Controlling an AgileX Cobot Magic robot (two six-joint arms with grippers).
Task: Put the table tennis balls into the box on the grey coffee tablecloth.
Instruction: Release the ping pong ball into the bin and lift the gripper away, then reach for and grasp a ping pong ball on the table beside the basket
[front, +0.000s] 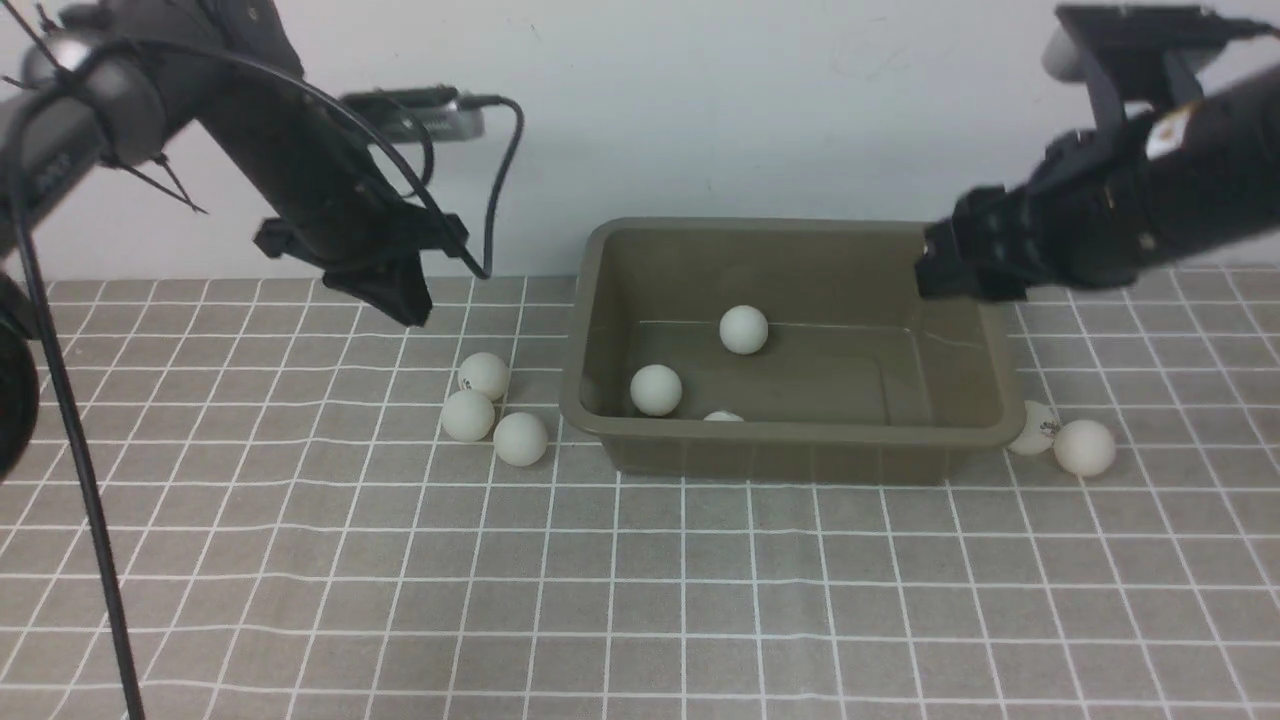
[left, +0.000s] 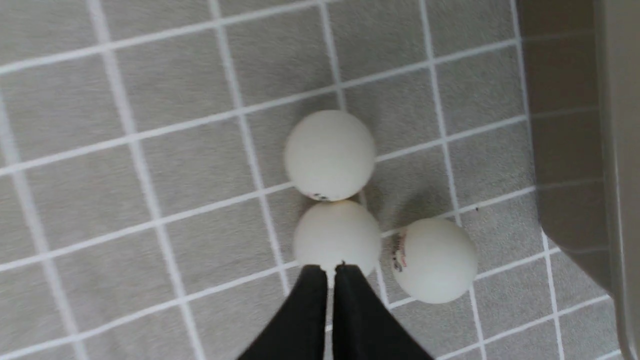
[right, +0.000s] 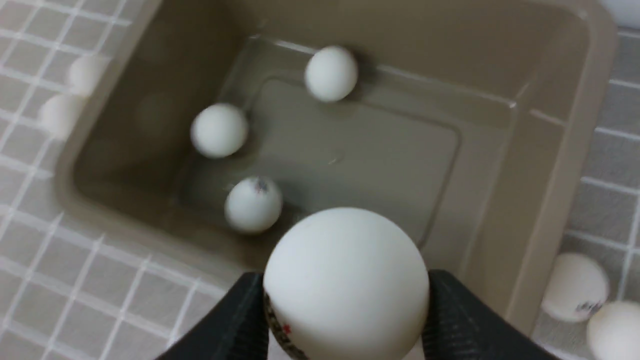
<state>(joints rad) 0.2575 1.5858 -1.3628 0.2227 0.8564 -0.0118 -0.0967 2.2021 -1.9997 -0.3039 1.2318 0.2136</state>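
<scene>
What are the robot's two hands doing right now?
Left hand: closed, holding nothing.
Right hand: closed on a white ball, holding it.

A plain white wall (front: 640, 130) extends across the background, upright, behind the work area.

Ball logos: dark marks show on some table tennis balls (front: 1085, 447), but from where I stand they're too small or blurred to read.
Held ball's mark: a little red star on the white ball (right: 346, 285), toward its 8 o'clock in the right wrist view; no legible lettering there.
</scene>
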